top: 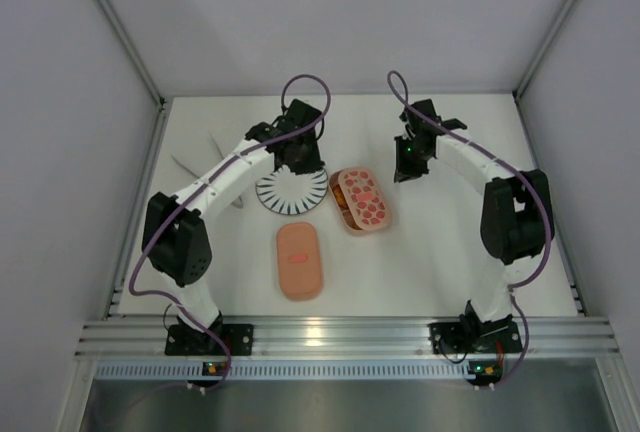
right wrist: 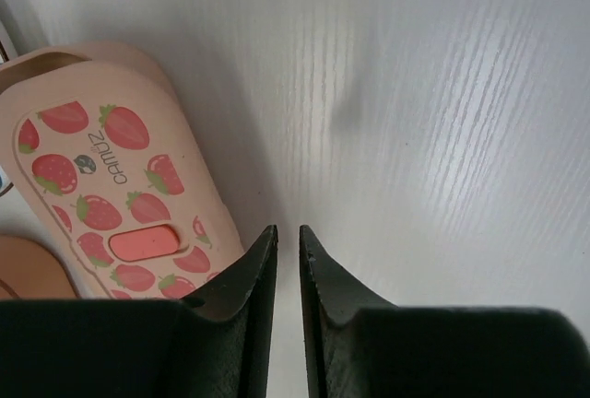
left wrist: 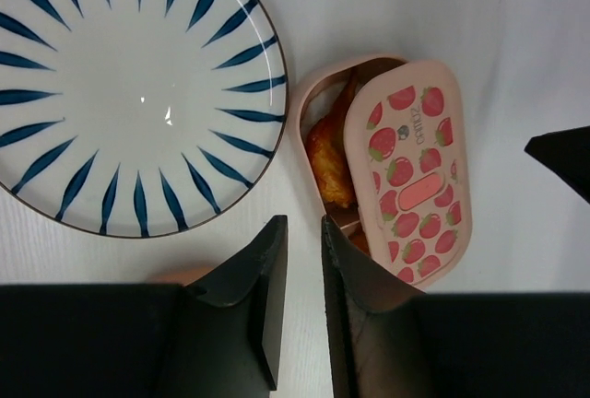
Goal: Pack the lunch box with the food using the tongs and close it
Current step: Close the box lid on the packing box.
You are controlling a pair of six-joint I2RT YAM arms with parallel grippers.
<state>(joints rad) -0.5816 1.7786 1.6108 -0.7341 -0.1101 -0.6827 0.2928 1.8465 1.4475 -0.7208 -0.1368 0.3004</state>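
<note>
One lunch box tray (top: 346, 214) lies mid-table with its strawberry lid (top: 365, 198) (left wrist: 415, 172) (right wrist: 111, 186) set askew, so the left compartment shows. Orange and brown food (left wrist: 330, 163) fills that gap. A second pink box (top: 300, 260) with a small red mark on its lid lies nearer the arms. The tongs (top: 190, 165) lie faintly visible at the far left. My left gripper (top: 298, 160) (left wrist: 304, 221) hovers over the right side of the plate, narrowly open and empty. My right gripper (top: 408, 164) (right wrist: 288, 228) hangs right of the strawberry lid, jaws a thin slit apart, empty.
A round white plate (top: 290, 192) (left wrist: 138, 94) with dark blue radial stripes sits just left of the strawberry-lidded tray, bare of food. White walls close in the table on three sides. The aluminium rail with both arm bases runs along the near edge.
</note>
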